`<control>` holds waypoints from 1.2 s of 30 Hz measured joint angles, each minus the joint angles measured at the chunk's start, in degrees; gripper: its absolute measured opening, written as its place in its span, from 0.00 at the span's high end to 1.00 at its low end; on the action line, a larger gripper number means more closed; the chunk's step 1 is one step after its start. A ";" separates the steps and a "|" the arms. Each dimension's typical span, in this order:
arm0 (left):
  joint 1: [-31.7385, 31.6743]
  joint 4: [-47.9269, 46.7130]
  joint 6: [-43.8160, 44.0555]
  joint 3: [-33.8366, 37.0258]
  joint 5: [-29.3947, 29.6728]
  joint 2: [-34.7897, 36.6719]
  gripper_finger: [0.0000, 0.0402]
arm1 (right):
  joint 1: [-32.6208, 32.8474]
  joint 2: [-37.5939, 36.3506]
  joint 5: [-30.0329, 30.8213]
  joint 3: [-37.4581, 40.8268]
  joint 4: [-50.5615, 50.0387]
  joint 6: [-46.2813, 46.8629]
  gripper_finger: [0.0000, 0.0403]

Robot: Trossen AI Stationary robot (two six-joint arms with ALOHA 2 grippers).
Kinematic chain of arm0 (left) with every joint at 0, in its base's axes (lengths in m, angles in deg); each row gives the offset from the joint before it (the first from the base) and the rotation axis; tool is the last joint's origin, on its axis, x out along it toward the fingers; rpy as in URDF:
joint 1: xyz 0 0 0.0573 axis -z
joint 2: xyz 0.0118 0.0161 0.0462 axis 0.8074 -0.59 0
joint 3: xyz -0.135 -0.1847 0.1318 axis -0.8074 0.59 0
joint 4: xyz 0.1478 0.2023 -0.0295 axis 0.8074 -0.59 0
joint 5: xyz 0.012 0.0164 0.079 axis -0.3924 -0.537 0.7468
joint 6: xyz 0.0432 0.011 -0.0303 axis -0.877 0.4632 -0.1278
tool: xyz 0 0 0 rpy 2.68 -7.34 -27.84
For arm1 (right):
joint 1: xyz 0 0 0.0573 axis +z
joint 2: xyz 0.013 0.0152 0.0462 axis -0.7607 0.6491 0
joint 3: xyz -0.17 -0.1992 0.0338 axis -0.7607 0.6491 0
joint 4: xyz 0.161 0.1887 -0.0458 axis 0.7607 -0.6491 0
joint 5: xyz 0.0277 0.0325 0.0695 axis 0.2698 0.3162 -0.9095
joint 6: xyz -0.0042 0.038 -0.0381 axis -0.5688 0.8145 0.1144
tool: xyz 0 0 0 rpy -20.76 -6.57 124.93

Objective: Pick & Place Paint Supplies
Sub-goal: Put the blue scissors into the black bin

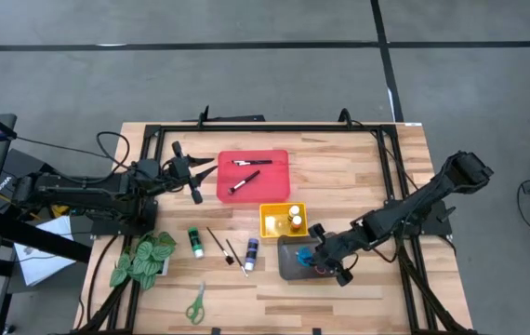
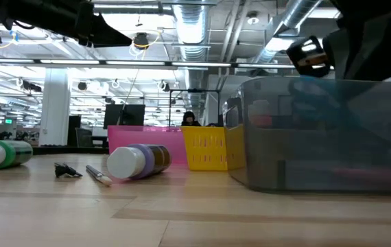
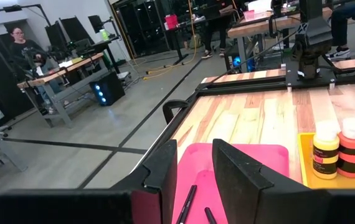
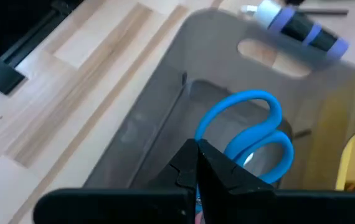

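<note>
Blue-handled scissors hang blades-first in the jaws, inside the grey tray.

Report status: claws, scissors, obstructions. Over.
Right claw shut on blue scissors, over grey tray. Left claw open, beside red tray, holding nothing. Nothing blocking the drop.

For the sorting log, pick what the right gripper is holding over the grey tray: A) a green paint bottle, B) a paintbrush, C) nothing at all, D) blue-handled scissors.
D: the right wrist view shows the right gripper shut on the blue-handled scissors above the grey tray.
</note>
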State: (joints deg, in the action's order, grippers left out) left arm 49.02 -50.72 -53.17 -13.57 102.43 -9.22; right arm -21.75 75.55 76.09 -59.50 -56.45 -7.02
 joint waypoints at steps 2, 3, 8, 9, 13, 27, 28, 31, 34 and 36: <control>0.00 -0.01 -0.01 0.00 0.00 0.00 0.76 | -0.19 -0.02 -0.59 0.00 -0.47 0.81 1.00; 0.00 0.00 0.00 0.00 0.00 0.00 0.76 | -0.20 -0.04 -0.59 0.00 -0.91 1.05 1.00; 0.00 0.00 -0.02 0.00 0.00 0.00 0.76 | -0.19 -0.45 -1.69 -0.04 -2.57 1.56 1.00; 0.00 -0.02 0.00 0.00 0.00 0.00 0.76 | -0.20 -0.44 -2.19 -0.04 -3.38 1.68 1.00; 0.00 0.03 0.00 0.00 0.00 0.00 0.76 | -0.50 -0.42 -2.28 -0.02 -4.57 2.58 1.00; 0.00 0.09 0.00 0.00 0.00 0.00 0.76 | -3.24 -0.39 -3.59 -0.02 -7.07 2.63 1.00; 0.00 0.11 0.00 0.00 0.00 0.00 0.76 | -3.19 -0.39 -3.59 -0.02 -7.06 2.63 1.00; 0.00 0.11 -0.01 0.00 0.00 0.00 0.76 | -3.11 -0.39 -3.61 -0.02 -6.90 2.63 1.00; 0.00 0.11 -0.02 0.00 0.00 0.00 0.76 | -3.11 -0.39 -3.61 -0.02 -6.90 2.63 1.00; 0.00 0.09 -0.02 0.00 0.00 0.00 0.76 | -3.11 -0.39 -3.67 -0.02 -6.91 2.63 1.00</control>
State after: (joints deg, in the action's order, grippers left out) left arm 49.02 -50.63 -53.19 -13.57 102.43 -9.22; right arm -24.86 75.15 72.42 -59.52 -63.36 -4.39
